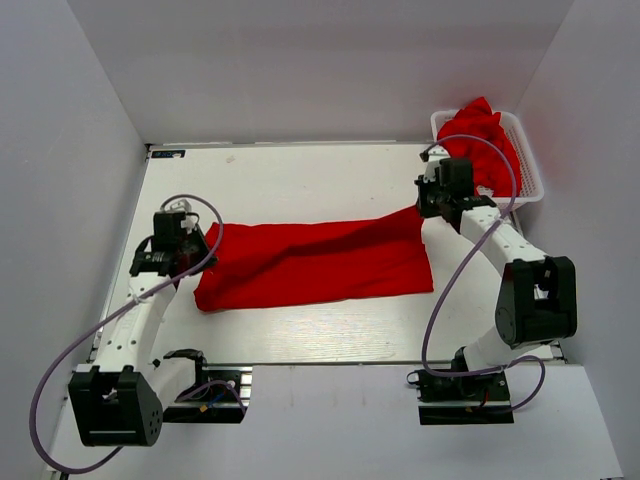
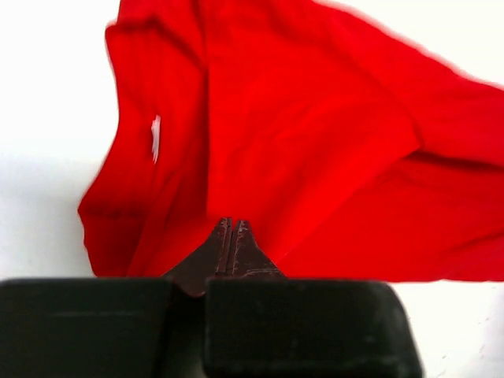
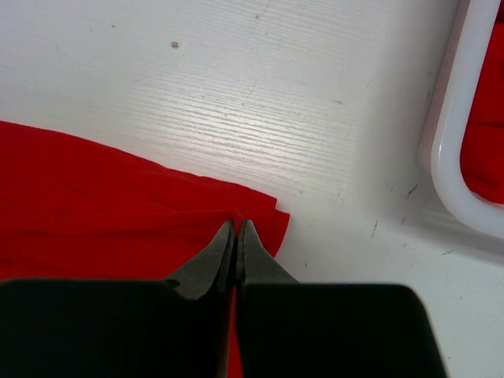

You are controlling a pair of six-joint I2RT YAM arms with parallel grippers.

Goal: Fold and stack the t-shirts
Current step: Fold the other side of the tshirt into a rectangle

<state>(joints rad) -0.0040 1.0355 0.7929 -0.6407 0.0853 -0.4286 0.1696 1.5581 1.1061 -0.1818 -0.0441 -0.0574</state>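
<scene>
A red t-shirt (image 1: 315,262) lies stretched across the middle of the white table. My left gripper (image 1: 190,243) is shut on its left end; in the left wrist view the cloth (image 2: 315,142) fans out from the closed gripper (image 2: 228,224), with a white label (image 2: 155,135) showing. My right gripper (image 1: 428,205) is shut on the shirt's far right corner, which it holds a little raised; the right wrist view shows the gripper (image 3: 236,227) pinching the red edge (image 3: 118,205). More red shirts (image 1: 486,140) are heaped in a white basket (image 1: 530,165).
The basket stands at the table's far right corner; its white rim (image 3: 445,157) shows close to my right gripper. White walls enclose the table on three sides. The table (image 1: 300,180) shows bare white surface behind the shirt.
</scene>
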